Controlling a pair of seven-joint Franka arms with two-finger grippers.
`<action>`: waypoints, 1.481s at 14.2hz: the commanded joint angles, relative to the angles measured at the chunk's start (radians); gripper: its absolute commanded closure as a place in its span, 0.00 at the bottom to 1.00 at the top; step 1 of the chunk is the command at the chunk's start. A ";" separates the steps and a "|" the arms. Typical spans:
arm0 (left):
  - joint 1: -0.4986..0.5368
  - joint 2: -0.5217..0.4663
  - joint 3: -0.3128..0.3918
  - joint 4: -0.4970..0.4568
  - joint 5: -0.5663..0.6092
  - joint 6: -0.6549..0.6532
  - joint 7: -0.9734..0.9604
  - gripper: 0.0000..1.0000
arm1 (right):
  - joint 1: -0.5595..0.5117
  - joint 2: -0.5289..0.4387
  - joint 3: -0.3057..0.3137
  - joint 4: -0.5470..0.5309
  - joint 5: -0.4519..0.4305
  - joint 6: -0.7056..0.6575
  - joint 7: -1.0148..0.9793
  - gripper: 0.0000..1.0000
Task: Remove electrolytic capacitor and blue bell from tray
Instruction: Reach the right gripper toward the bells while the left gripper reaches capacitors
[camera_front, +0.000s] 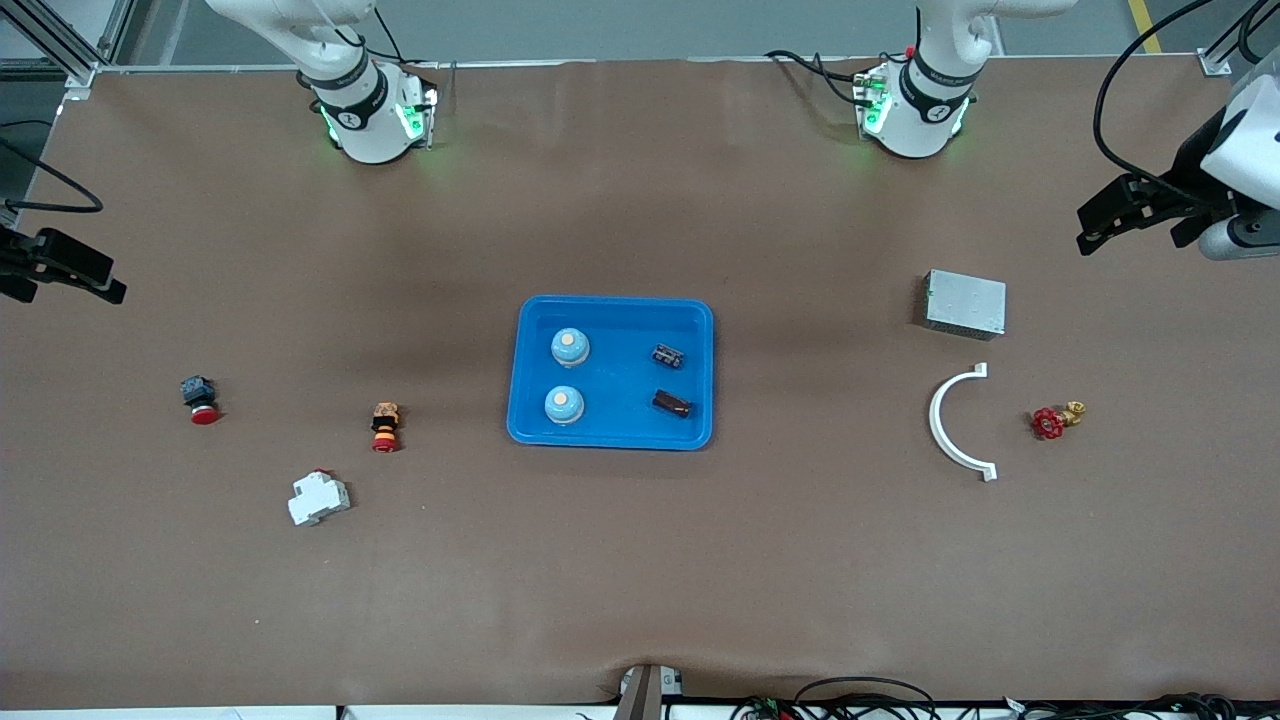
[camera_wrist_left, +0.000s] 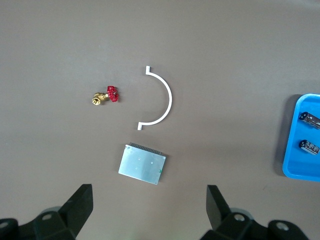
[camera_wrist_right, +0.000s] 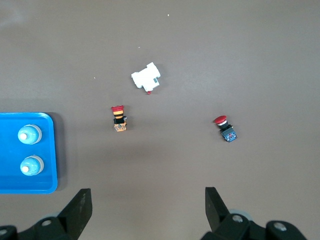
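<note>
A blue tray (camera_front: 612, 436) sits mid-table. In it are two light blue bells (camera_front: 570, 346) (camera_front: 564, 404) and two dark capacitors (camera_front: 669, 355) (camera_front: 672, 403). The capacitors (camera_wrist_left: 310, 119) (camera_wrist_left: 310, 146) show at the edge of the left wrist view, and the bells (camera_wrist_right: 29, 134) (camera_wrist_right: 30, 165) show in the right wrist view. My left gripper (camera_front: 1135, 215) (camera_wrist_left: 149, 200) is open and empty, high over the left arm's end of the table. My right gripper (camera_front: 60, 270) (camera_wrist_right: 148, 202) is open and empty, high over the right arm's end.
Toward the left arm's end lie a metal box (camera_front: 965, 304), a white curved bracket (camera_front: 945, 420) and a red-handled brass valve (camera_front: 1050, 422). Toward the right arm's end lie a red push button (camera_front: 200, 398), an orange and red button (camera_front: 385, 427) and a white breaker (camera_front: 318, 497).
</note>
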 joint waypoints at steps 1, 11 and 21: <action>0.002 0.010 0.000 0.028 -0.001 -0.024 0.010 0.00 | -0.018 -0.024 0.013 -0.025 0.012 0.004 -0.012 0.00; -0.035 0.104 -0.021 -0.010 -0.015 0.028 -0.074 0.00 | -0.020 -0.022 0.013 -0.032 0.014 0.006 -0.012 0.00; -0.272 0.372 -0.148 -0.085 -0.003 0.413 -0.877 0.00 | 0.086 -0.218 0.017 -0.522 0.089 0.307 0.186 0.00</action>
